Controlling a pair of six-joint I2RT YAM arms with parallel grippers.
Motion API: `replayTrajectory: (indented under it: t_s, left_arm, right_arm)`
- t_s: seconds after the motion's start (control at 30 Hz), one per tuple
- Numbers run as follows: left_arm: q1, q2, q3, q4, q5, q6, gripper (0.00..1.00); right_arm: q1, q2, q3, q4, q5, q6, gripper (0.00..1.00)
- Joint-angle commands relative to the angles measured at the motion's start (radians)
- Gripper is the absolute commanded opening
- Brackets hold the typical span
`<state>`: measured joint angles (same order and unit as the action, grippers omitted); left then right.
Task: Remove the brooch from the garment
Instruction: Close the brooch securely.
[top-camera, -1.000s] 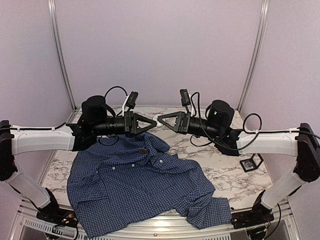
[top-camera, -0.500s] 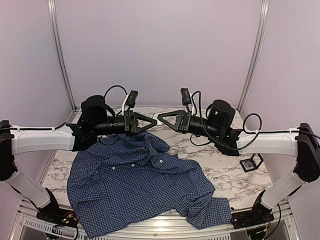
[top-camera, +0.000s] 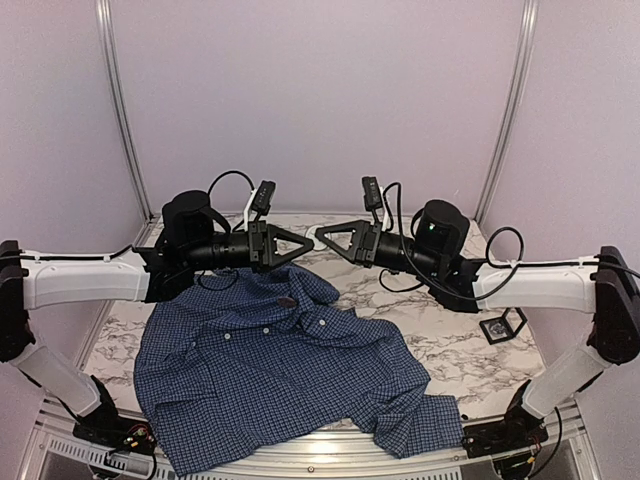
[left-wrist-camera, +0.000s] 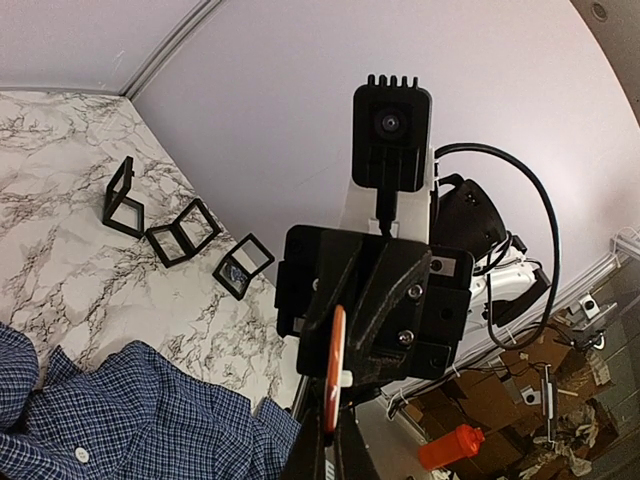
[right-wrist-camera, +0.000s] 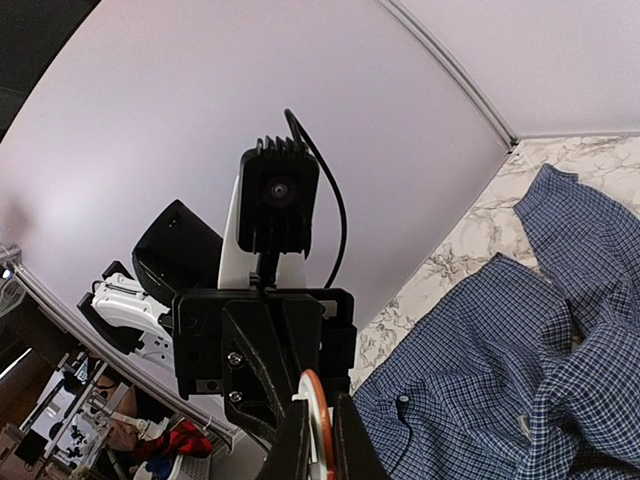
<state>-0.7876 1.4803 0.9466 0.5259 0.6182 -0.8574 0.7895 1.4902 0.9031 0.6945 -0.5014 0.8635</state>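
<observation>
The brooch (left-wrist-camera: 334, 364), an orange-rimmed pale disc seen edge-on, hangs in the air between two grippers that meet tip to tip above the back of the table. My left gripper (top-camera: 306, 247) is shut with the disc's lower part between its fingers. Facing it, my right gripper (top-camera: 320, 237) is shut on the brooch (right-wrist-camera: 315, 408) too, one finger on each flat face. The garment (top-camera: 270, 370), a dark blue checked shirt, lies spread on the marble table below and in front of both grippers, with neither touching it.
A small dark reddish round thing (top-camera: 287, 301) sits on the shirt near the collar. Black square frames (top-camera: 500, 326) lie on the marble at the right, with several of them (left-wrist-camera: 180, 232) in the left wrist view. The table's (top-camera: 440, 340) metal edge runs along the front.
Both grippers stay tip to tip at the same height. The right one has shifted only very slightly. The shirt has not moved.
</observation>
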Motion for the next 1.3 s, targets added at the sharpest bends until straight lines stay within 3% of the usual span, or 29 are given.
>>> replayTrajectory:
  t_s: [0.0, 0.53, 1.27]
  left_arm:
    - [-0.013, -0.005, -0.008, -0.017, 0.025, 0.006, 0.00]
    - [-0.013, 0.002, -0.031, 0.045, 0.013, -0.040, 0.00]
    - [-0.013, 0.020, -0.043, 0.088, 0.011, -0.060, 0.00]
  right_arm:
    - [-0.003, -0.032, 0.000, -0.004, 0.104, -0.010, 0.08]
    - [0.009, -0.051, -0.048, 0.103, 0.176, 0.016, 0.08]
    - [0.008, -0.061, -0.057, 0.109, 0.204, 0.006, 0.10]
